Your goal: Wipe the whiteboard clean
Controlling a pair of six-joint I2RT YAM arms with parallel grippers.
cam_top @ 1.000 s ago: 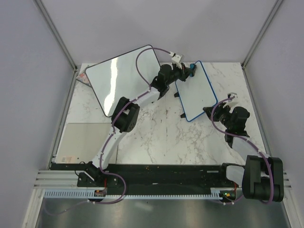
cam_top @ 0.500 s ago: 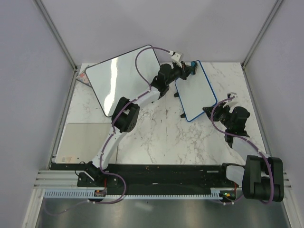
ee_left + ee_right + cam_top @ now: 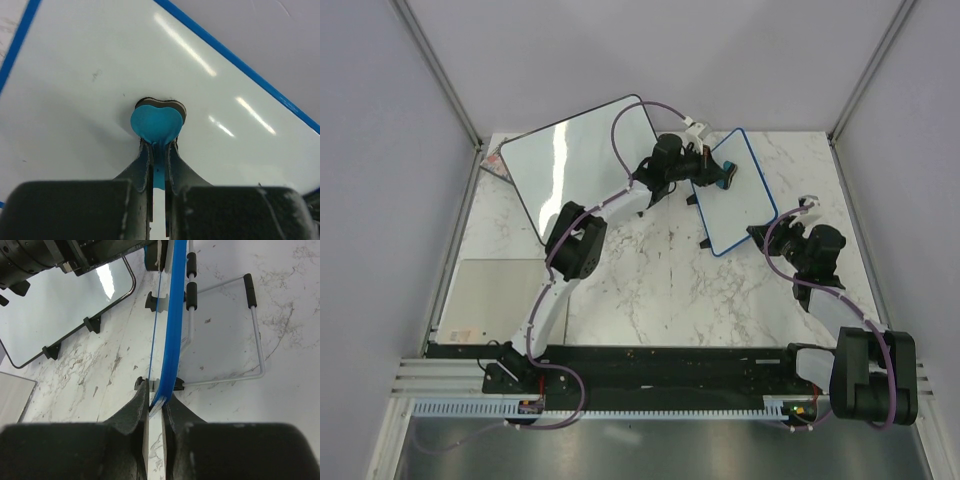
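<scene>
Readable text: I can make out none in any view.
Whiteboard: a few faint dark specks, nothing I can read as letters.
Eraser: plain blue, no brand I can see.
Sticker on the grey mat, worktop's left edge: print too small for me to read.

My left arm and right arm have black joints and white links. Purple cables loop beside them; my tool fingers are black.
</scene>
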